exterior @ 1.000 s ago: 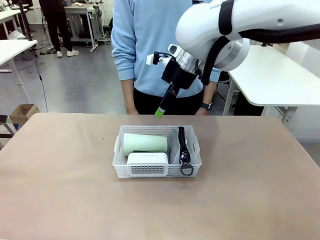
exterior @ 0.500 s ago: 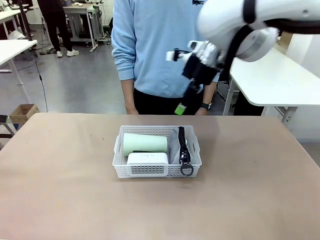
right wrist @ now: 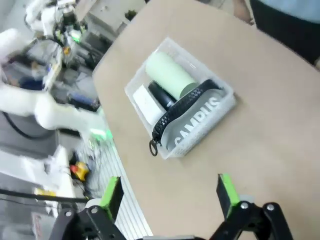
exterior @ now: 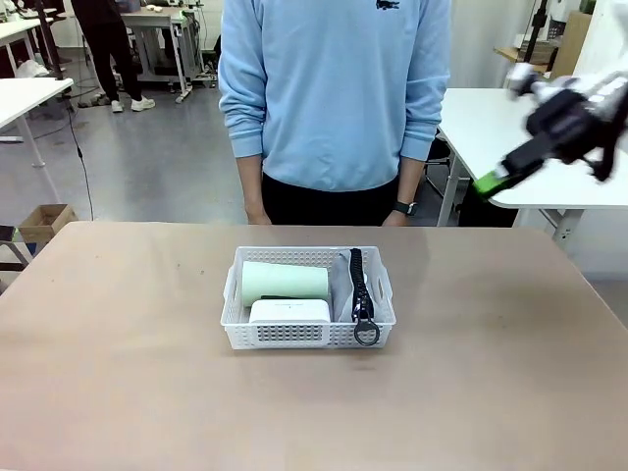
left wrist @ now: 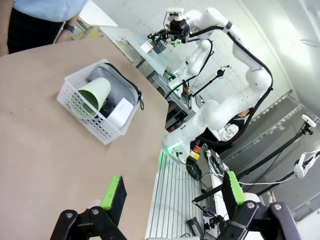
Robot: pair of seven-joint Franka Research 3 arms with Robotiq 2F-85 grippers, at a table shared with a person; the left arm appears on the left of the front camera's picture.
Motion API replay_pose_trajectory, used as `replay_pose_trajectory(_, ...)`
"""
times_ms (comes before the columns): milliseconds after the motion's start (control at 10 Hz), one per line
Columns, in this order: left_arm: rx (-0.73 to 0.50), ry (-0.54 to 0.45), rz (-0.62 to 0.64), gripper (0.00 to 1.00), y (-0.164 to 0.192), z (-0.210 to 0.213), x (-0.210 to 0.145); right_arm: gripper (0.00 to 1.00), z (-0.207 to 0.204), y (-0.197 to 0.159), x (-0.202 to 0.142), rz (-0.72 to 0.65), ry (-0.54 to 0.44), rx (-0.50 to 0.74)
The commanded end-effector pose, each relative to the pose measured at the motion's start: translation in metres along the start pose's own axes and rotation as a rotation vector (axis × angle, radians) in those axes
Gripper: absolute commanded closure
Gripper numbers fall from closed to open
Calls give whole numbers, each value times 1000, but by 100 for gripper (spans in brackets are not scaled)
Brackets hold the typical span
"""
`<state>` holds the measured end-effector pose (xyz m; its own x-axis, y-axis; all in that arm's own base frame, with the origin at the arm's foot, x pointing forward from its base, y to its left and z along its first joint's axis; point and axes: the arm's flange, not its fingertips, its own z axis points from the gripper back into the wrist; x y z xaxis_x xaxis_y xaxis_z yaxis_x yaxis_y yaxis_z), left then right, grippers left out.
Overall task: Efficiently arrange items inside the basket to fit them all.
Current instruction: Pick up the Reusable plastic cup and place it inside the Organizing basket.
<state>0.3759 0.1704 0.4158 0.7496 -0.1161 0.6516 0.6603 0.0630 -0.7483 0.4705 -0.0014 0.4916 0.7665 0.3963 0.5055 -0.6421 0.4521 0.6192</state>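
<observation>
basket [exterior: 308, 334]: white perforated one, sits mid bench [exterior: 118, 373], a bit toward the person's side. everything's inside it.
cup [exterior: 285, 282]: pale green, lying on its side in the far-left part of the basket, mouth facing the left wrist cam.
white device [exterior: 289, 312]: small boxy thing, near-left part, right in front of the cup.
stapler [right wrist: 161, 95]: black, wedged btw the cup and the white device. barely seen from the front.
pouch [right wrist: 200, 120]: grey, "CAMPUS" print readable in the right wrist view, standing on edge along the basket's right side. black strap [exterior: 359, 289] runs over the top, ring end hangs over the near rim.
right claw [exterior: 488, 183]: up in the air at far right of the front view, well off the basket, blurry. right wrist view shows the green pads wide apart, nothing btw them.
left claw [left wrist: 172, 192]: wide too, empty, looking at the basket from a distance over the bench edge.
person [exterior: 334, 98]: light blue sweatshirt, standing at the far side, hands down by the bench edge, not touching anything afaict.
</observation>
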Motion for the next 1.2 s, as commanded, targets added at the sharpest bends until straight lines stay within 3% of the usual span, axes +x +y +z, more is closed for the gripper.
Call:
replay_pose_trajectory(0,3,1,-6,0,-1,-2,0,0,23,-38,-38,-154,-202,100)
replay_pose_trajectory(100,3,1,-6,0,-1,-2,0,0,34,-67,-63,-248,-340,187)
replay_pose_trajectory(300,3,1,-6,0,-1,-2,0,0,20,-115,-80,-546,-518,174)
replay_pose_trajectory(400,3,1,-6,0,-1,-2,0,0,49,-77,-84,-303,-301,148)
replay_pose_trajectory(1100,3,1,-6,0,-1,-2,0,0,49,-77,-84,-303,-301,148)
